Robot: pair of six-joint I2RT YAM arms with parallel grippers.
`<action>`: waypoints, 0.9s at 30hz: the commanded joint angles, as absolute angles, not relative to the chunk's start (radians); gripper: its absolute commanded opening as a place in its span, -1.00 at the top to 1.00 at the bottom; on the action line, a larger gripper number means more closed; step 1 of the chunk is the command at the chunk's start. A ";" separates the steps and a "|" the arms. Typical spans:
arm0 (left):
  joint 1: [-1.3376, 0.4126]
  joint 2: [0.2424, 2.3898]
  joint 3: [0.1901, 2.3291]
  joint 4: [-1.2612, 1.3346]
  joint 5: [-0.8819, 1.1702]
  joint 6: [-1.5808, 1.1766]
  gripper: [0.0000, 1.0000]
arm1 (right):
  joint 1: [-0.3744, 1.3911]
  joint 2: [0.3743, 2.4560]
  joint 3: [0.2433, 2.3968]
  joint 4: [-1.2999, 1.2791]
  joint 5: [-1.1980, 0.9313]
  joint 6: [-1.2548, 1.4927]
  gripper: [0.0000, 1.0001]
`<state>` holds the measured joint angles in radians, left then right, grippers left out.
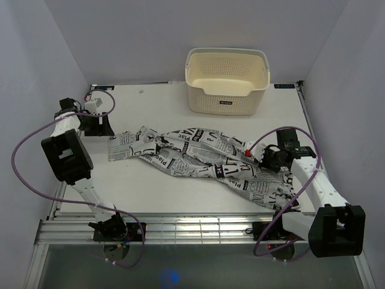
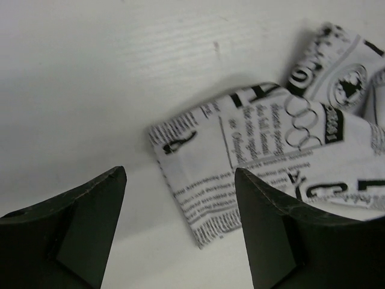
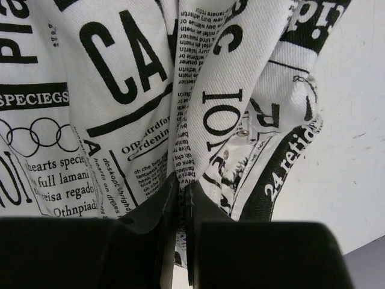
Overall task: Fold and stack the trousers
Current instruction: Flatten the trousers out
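left wrist view: we see the trousers (image 2: 271, 156) run off the right edge, small print too blurred to read | right wrist view: cloth cut by top and left edges; the fold nipped in the right gripper (image 3: 182, 188) is hidden between its fingers | top view: the label on the basket (image 1: 204, 99) is too small for us to read

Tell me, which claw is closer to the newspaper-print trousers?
Right. The right gripper is clamped on the trousers; the left gripper hangs open at their other end, gripping nothing.
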<state>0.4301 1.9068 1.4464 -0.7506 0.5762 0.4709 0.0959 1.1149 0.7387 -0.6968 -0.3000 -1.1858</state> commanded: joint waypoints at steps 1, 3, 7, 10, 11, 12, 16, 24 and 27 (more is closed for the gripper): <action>0.436 2.020 1.546 -0.687 0.516 0.353 -0.67 | 0.086 1.135 0.790 -0.686 -0.285 -1.218 0.85; 0.433 2.083 1.594 -0.687 0.492 0.345 -0.67 | 0.083 1.146 0.807 -0.684 -0.285 -1.212 0.85; 0.405 2.132 1.615 -0.724 0.469 0.373 -0.56 | 0.072 1.178 0.833 -0.677 -0.281 -1.193 0.85; 0.399 2.105 1.550 -0.730 0.486 0.417 -0.47 | 0.061 1.198 0.848 -0.672 -0.287 -1.180 0.85; 0.397 2.092 1.530 -0.733 0.488 0.431 -0.40 | 0.058 1.203 0.857 -0.669 -0.287 -1.178 0.84; 0.397 2.080 1.513 -0.741 0.500 0.464 -0.16 | 0.051 1.207 0.862 -0.670 -0.287 -1.172 0.85; 0.411 1.973 1.396 -0.805 0.566 0.561 0.02 | 0.028 1.230 0.890 -0.669 -0.298 -1.164 0.85; 0.423 1.885 1.380 -0.863 0.577 0.614 1.00 | 0.020 1.236 0.939 -0.672 -0.311 -1.141 0.85; 0.446 1.816 1.433 -0.891 0.595 0.621 1.00 | 0.014 1.230 0.948 -0.670 -0.304 -1.138 0.85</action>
<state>0.4191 1.9503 1.3594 -0.8413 0.5354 0.5846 0.0254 1.2415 0.8967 -0.6788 -0.2974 -1.1427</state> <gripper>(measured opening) 0.021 0.095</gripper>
